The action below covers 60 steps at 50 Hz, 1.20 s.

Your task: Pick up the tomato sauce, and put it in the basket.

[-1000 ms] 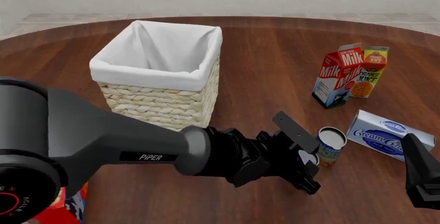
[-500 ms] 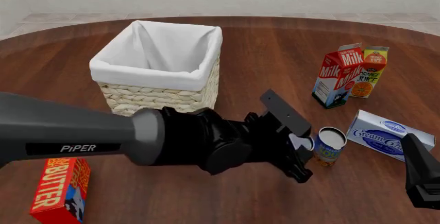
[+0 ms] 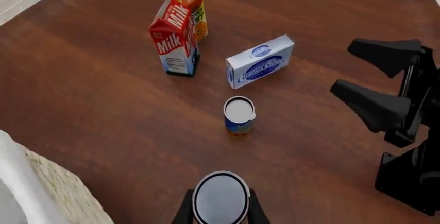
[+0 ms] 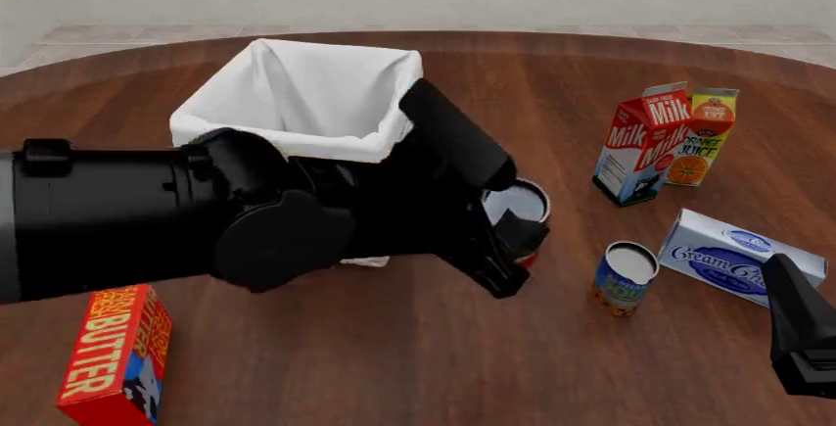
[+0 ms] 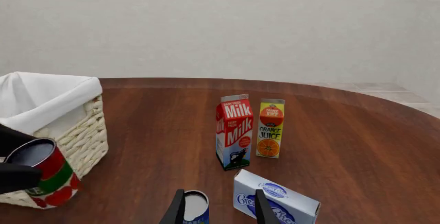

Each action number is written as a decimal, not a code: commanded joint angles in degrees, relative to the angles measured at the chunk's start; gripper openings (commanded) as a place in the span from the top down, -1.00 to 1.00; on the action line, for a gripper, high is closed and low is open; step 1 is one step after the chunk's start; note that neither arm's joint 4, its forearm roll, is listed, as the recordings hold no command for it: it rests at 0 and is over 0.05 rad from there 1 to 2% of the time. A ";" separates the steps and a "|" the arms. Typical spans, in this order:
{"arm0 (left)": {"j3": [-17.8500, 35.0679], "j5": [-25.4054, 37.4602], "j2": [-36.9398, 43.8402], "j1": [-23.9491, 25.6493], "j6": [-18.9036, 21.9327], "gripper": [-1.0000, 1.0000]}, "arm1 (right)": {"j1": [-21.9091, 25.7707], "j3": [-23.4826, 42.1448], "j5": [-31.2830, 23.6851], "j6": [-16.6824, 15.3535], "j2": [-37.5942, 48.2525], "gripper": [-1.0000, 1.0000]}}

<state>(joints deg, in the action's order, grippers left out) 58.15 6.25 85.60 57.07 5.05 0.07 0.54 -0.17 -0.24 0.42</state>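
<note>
One can, the tomato sauce, is clamped upright between the left gripper's fingers just beside the basket, lifted, I judge, to clear its rim; the right gripper waits open, empty.

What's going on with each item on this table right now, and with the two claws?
tomato sauce: upright, gripped, lifted beside the basket
left gripper: shut on the tomato sauce
basket: upright, nothing visible inside
blue-and-yellow can: upright on table
milk carton: standing
orange juice carton: standing
cream cheese box: lying flat
butter box: lying flat
right gripper: open
</note>
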 commanded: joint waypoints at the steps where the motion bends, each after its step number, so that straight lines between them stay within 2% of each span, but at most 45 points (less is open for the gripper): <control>1: -2.82 4.21 -10.49 -3.30 2.82 1.00 | 0.01 0.00 0.00 0.00 0.00 -1.00; 11: -4.33 8.51 -19.59 -7.45 3.34 1.00 | -0.01 0.00 0.00 0.01 -0.01 -1.00; 30: -5.69 13.20 -28.32 -11.31 3.39 1.00 | 0.00 0.00 0.00 0.02 0.00 -1.00; 42: -4.53 16.26 -32.12 -14.42 3.12 1.00 | -0.01 0.00 0.00 0.00 0.00 -1.00; 50: -4.86 16.42 -32.87 -17.09 3.97 1.00 | -0.01 0.00 0.00 -0.01 0.00 -1.00; 60: -2.78 18.24 -33.55 -19.83 5.05 1.00 | -0.01 0.00 0.00 0.01 0.00 -1.00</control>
<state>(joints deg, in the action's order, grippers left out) 54.03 23.17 53.14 39.97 8.17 0.07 0.54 -0.17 -0.24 0.42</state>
